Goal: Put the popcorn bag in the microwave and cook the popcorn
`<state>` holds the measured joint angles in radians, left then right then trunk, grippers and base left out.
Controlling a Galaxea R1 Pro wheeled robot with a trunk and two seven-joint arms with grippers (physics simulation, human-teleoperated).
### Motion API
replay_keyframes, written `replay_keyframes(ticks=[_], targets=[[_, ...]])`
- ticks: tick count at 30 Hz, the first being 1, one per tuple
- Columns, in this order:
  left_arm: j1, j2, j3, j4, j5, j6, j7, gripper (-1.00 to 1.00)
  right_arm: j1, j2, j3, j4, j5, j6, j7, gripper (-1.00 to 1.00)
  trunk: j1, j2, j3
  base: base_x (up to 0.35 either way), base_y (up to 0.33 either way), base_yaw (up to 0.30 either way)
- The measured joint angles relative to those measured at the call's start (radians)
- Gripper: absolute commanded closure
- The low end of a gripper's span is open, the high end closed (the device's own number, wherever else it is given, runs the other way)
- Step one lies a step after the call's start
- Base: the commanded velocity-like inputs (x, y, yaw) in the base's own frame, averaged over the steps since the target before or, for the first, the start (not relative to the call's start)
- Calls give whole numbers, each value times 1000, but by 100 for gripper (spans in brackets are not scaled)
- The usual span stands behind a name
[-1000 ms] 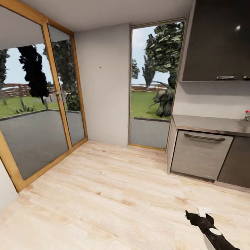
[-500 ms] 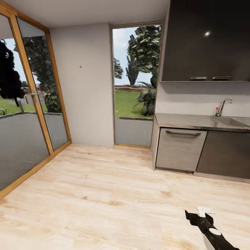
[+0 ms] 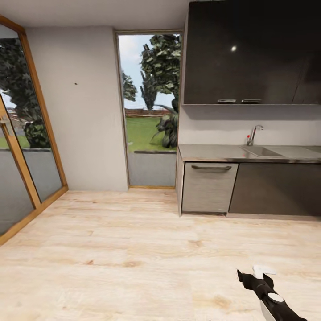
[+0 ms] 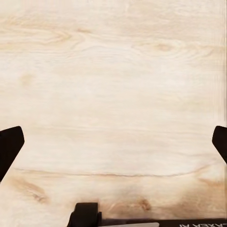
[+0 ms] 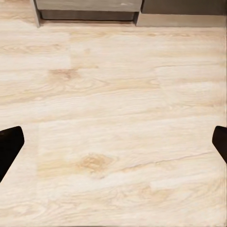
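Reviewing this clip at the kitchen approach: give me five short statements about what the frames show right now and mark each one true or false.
1. A tap stands at the sink set into the countertop. True.
2. The right gripper holds a paper bag. False: its fingers are spread wide over the bare wooden floor, with nothing between them.
3. Glossy black upper cabinets hang above the countertop. True.
4. The left gripper is clamped shut. False: in the left wrist view its fingertips sit far apart, with floor between them.
5. A rug covers the floor in front of the cabinets. False: the planks there are bare.
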<state>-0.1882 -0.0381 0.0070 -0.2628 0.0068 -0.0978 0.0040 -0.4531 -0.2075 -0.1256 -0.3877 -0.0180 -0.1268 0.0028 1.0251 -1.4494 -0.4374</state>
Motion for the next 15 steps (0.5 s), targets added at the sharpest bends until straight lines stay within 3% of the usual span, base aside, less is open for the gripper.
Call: replay_keyframes(ticks=[11,15], targets=[[0,1,0,0,0,0,0,-100,0,2,2,2,1,0,0,-100,0,0,0,0,-3,-300],[0,1,0,0,0,0,0,-100,0,3,2,1,1,0,0,-100,0,0,0,0,-217,-300]])
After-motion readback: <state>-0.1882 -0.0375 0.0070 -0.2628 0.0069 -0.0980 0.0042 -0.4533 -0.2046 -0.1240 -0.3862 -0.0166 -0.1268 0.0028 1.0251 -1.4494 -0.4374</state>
